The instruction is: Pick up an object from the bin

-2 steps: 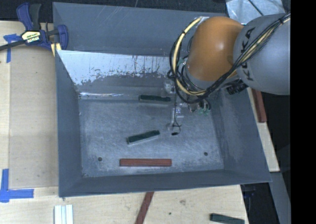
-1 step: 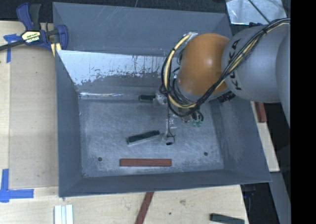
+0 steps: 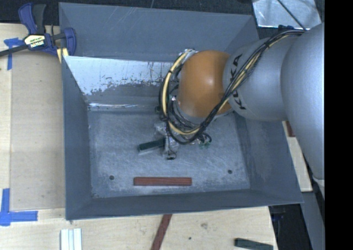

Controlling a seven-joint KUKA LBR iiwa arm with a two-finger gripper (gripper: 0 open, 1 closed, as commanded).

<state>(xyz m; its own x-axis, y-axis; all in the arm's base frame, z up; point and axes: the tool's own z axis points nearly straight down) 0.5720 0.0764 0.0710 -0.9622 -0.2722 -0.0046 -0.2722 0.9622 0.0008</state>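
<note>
grey metal makes the bin (image 3: pixel 77 149), and the silver arm (image 3: pixel 265 83) comes into it over the right edge. the one piece of writing we can read is on that arm: dark lettering (image 3: pixel 234 75) spelling "kuka", set on the silver link just beside the orange cover (image 3: pixel 201 86) at the wrist, the letters running up the link rather than across. yellow and black cables (image 3: pixel 165 89) loop around the cover's left side.

below the cover the jaws sit low over the bin floor, near its middle and a little toward the back wall. we cannot tell how far they stand open, since the wrist and cables crowd over them. meeting them on the left is a slim dark stick (image 3: pixel 150 145), greenish black, lying flat on the floor. its long axis runs nearly parallel to the bin's near edge, with its right end at the jaws and its left end pointing toward the left wall, tipped slightly toward the near edge. whether that right end is between the jaws we cannot tell.

well apart, close to the near edge of the floor, a flat reddish-brown bar (image 3: pixel 162 181) lies parallel to that edge. a small green bit (image 3: pixel 205 141) shows just right of the cables; we cannot tell what it is.
</note>
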